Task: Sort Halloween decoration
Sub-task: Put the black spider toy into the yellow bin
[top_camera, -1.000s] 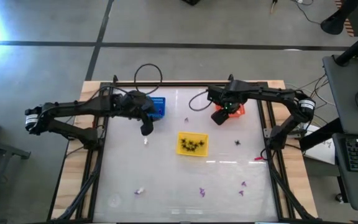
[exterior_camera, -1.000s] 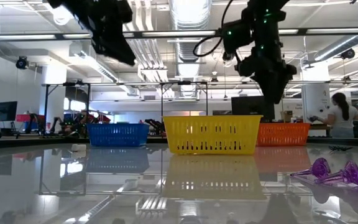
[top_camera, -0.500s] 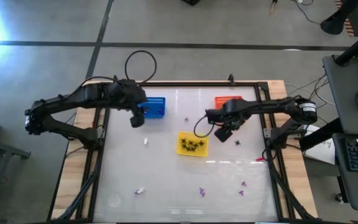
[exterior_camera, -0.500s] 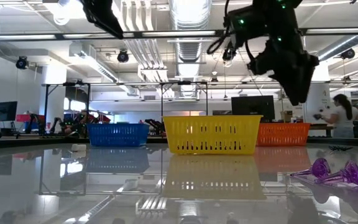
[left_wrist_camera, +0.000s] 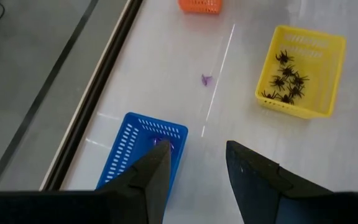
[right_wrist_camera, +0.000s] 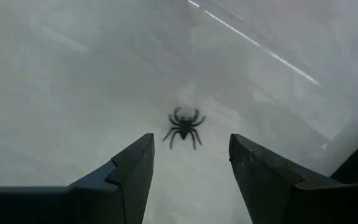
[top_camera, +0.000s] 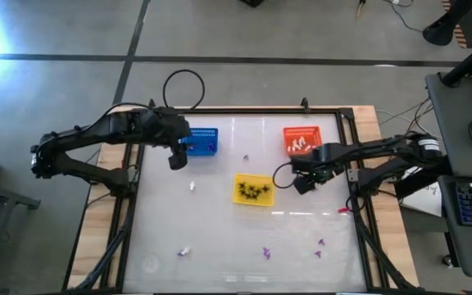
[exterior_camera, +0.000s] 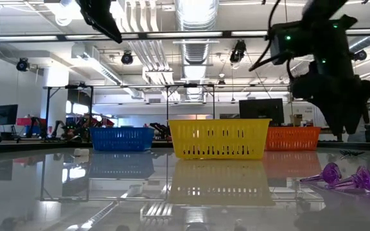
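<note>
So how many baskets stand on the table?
3: the blue basket near the left gripper, the orange basket at the back right, the yellow basket in the middle.

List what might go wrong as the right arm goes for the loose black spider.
1. The spider lies flat on the glossy table, so the right gripper, jaws open around it, may slide over or flick it away.
2. Carrying it to the yellow basket, a weak pinch could drop it short.
3. The orange basket sits close; the arm might nudge it.
</note>
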Robot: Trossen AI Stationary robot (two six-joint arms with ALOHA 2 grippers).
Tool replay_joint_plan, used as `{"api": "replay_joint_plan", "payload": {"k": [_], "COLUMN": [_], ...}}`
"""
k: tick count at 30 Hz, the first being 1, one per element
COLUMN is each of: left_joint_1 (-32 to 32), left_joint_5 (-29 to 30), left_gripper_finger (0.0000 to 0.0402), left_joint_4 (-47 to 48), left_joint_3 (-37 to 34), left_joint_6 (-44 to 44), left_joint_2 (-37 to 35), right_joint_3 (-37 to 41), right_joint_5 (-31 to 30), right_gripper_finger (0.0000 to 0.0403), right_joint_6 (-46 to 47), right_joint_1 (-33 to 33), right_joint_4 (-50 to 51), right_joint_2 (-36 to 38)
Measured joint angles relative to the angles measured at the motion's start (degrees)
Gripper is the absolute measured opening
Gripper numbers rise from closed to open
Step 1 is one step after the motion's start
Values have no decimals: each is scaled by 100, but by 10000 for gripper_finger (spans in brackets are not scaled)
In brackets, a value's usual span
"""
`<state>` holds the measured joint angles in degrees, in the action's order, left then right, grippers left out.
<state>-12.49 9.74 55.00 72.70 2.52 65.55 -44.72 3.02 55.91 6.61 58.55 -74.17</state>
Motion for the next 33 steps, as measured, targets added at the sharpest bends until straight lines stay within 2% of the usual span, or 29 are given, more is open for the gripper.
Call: {"api": "replay_joint_plan", "payload": {"k": [8, 19, 23, 31, 33], "left_joint_1": [0, 0, 0, 0, 0], "left_joint_5": [0, 2, 2, 2, 2], "left_gripper_finger": [140, 139, 139, 139, 139], "left_joint_4": [-13, -42, -71, -146, -146], "left_joint_3": [-39, -41, -43, -48, -48], "left_joint_6": [-46, -330, -390, -459, -459], "left_joint_2": [56, 58, 58, 58, 58], "right_joint_3": [702, 1084, 1095, 1100, 1094], "right_joint_5": [18, 117, 154, 243, 241], "right_gripper_finger": [201, 194, 155, 28, 15], "right_joint_6": [416, 426, 399, 361, 362], "right_joint_1": [0, 2, 2, 0, 0], "right_joint_4": [-820, -1304, -1437, -1678, -1692], "right_joint_2": [443, -131, -352, -485, -432]}}
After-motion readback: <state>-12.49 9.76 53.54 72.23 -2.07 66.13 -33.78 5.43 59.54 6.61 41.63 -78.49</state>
